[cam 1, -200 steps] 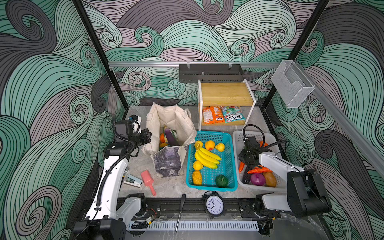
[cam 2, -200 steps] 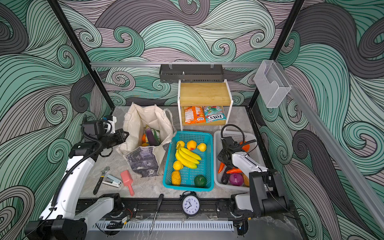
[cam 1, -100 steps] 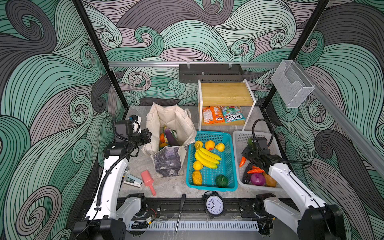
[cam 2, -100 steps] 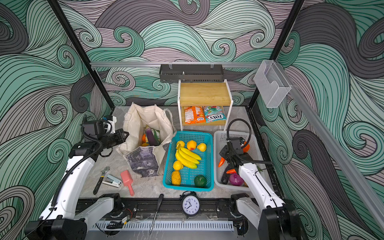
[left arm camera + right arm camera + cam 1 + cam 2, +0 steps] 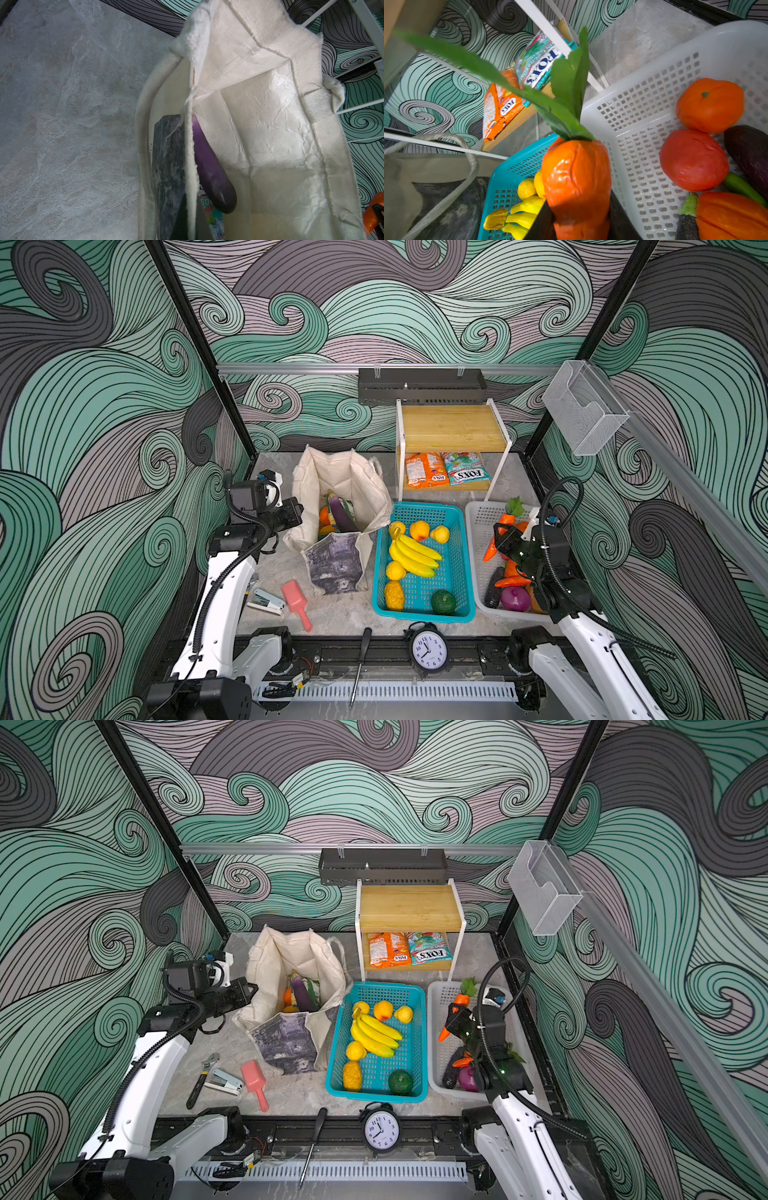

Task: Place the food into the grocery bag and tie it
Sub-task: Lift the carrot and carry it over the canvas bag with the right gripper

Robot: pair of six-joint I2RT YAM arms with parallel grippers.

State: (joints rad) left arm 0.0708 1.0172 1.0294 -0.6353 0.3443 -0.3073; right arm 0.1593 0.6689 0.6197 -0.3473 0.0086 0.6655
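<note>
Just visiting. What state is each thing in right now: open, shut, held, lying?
Beige canvas tote bag: open, rim pinched.
Left gripper: shut on the bag's rim.
Orange leafy toy carrot: held, leaves up, over the white mesh basket.
Right gripper: shut on the carrot.
Purple toy eggplant: inside the bag.
Yellow toy bananas: lying in the teal mesh basket.
Teal snack packet: flat on the wooden rack's lower shelf.

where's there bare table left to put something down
Bare table lies between the pink scoop, the tote bag and the teal basket; also behind the white basket, right of the shelf. Both baskets are cluttered; so is the stapler corner.
</note>
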